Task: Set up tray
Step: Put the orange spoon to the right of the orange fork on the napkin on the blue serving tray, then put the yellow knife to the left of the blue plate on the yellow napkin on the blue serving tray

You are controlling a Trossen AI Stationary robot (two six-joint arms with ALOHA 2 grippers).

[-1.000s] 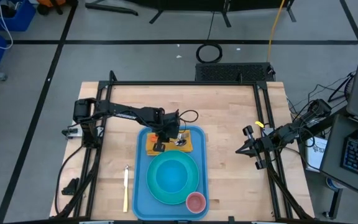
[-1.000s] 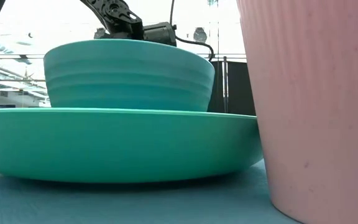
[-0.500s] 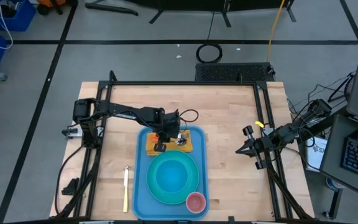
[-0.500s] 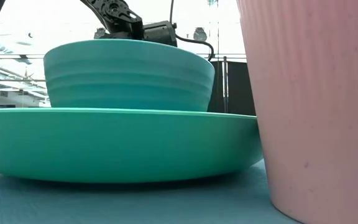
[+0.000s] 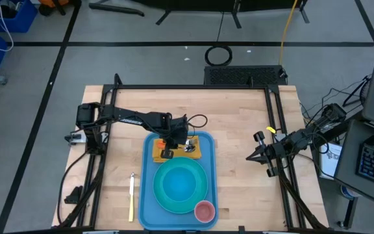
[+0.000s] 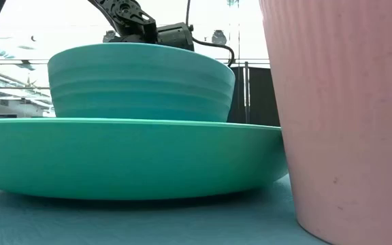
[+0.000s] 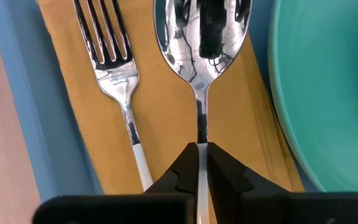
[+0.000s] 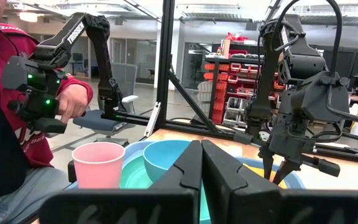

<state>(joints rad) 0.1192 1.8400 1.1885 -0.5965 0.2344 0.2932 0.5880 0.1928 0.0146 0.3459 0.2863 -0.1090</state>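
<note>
Nothing moved; left claw [image 7: 199,163] narrowly pinching spoon [image 7: 199,56] handle on napkin [image 7: 166,124].

Blue tray [image 5: 145,195] lies flat on the wooden table, long side running front-to-back

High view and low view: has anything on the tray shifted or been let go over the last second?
No visible change. The left gripper still sits over the spoon handle on the napkin, beside the fork. Tray, plate, bowl, cup and the knife on the table stayed put, as did the right gripper at the table's right side.
</note>
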